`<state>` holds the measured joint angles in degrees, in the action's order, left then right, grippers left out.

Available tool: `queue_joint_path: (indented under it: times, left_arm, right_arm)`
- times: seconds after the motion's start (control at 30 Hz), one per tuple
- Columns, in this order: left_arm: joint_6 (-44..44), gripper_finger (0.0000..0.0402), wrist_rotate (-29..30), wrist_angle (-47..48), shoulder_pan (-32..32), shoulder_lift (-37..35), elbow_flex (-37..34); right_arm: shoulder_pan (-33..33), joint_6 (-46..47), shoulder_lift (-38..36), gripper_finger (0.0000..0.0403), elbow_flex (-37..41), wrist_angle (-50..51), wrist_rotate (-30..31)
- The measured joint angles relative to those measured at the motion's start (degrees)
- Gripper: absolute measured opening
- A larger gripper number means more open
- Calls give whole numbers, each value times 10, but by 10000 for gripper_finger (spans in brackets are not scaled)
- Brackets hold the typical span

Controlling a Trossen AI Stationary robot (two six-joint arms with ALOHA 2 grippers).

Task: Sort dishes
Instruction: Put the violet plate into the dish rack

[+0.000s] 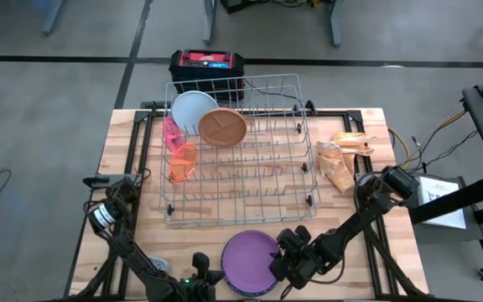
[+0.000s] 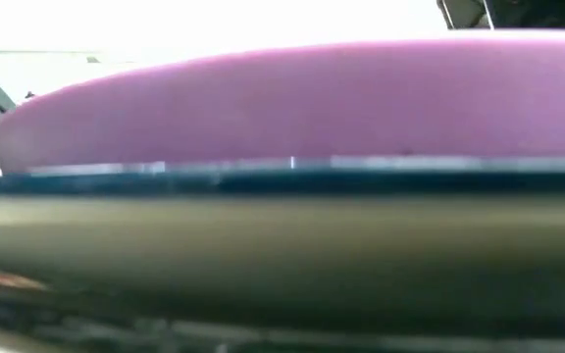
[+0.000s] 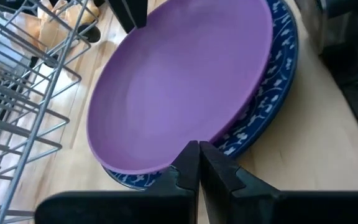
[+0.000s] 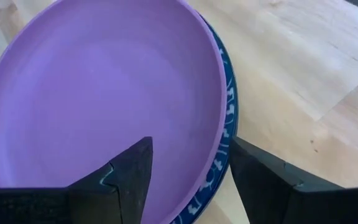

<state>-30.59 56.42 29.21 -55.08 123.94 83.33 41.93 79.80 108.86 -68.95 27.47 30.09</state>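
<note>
Fingers of right gripper (image 4: 188, 180) apart, straddling round purple plastic plate (image 4: 98, 99) rim for lifting; left gripper (image 3: 199, 163) together, idle alongside.

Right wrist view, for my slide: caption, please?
Open right pincer straddles the rim of the purple plate stacked on a blue patterned plate.

Lab: concrete floor (image 1: 74, 84), cables (image 1: 430, 143), framed wooden table (image 1: 132, 143).

High cam overhead; low, wrists close on purple plate (image 1: 251, 262).
</note>
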Motion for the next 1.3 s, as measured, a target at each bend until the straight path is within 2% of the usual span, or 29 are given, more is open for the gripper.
queue_joint_path:
  times: [0.37,0.8,0.93,1.13,1.3]
  left_arm:
    - [0,0,7,-81,10,-3,-50]
    - [-2,0,0,-92,22,-1,-66]
    - [-1,0,-1,-92,22,-1,-65]
    - [1,0,-3,-92,22,-1,-61]
    - [1,0,-4,-92,21,-1,-61]
  right_arm:
    - [-19,-33,0,194,8,-24,4]
    - [-41,-54,0,162,27,-34,-3]
    - [-41,-60,0,122,28,-31,3]
    - [-43,-55,-1,20,28,-33,27]
    - [-42,-45,-1,19,28,-31,30]
